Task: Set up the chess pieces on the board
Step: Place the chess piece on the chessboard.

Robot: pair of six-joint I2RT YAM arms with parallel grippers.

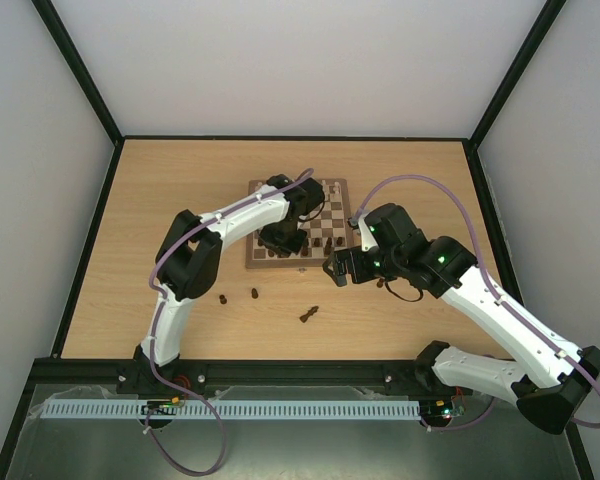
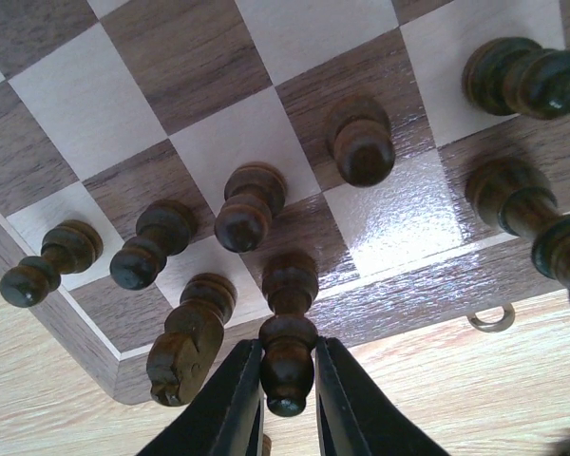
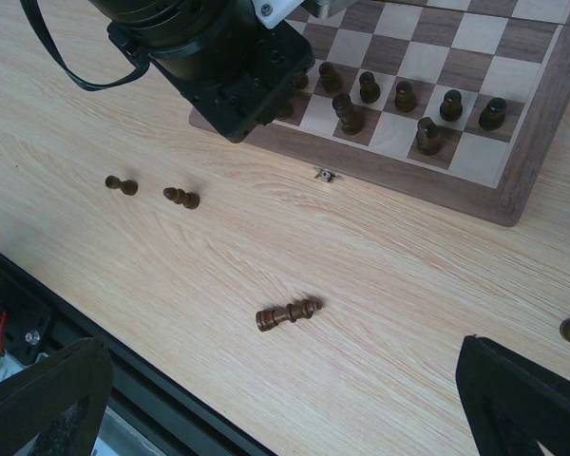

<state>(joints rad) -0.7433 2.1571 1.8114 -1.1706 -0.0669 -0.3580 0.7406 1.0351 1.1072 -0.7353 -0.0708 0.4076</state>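
Top: left pincer (image 1: 283, 240) over near edge of board (image 1: 263, 262), right pincer (image 1: 338, 268) beside it
Left wrist: pincer clamped on dark piece (image 2: 288, 328), neighbours (image 2: 185, 342) close one side; best open slow, back straight out
Right wrist: pincer apart, empty; fallen piece (image 3: 287, 313) on worktop (image 3: 171, 285) ahead

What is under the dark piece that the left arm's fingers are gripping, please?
A dark edge-row square of the board lies under the dark piece; its base hides whether it touches. The left fingers clamp its top.

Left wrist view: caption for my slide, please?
Left gripper shut on a dark chess piece standing at the board edge.
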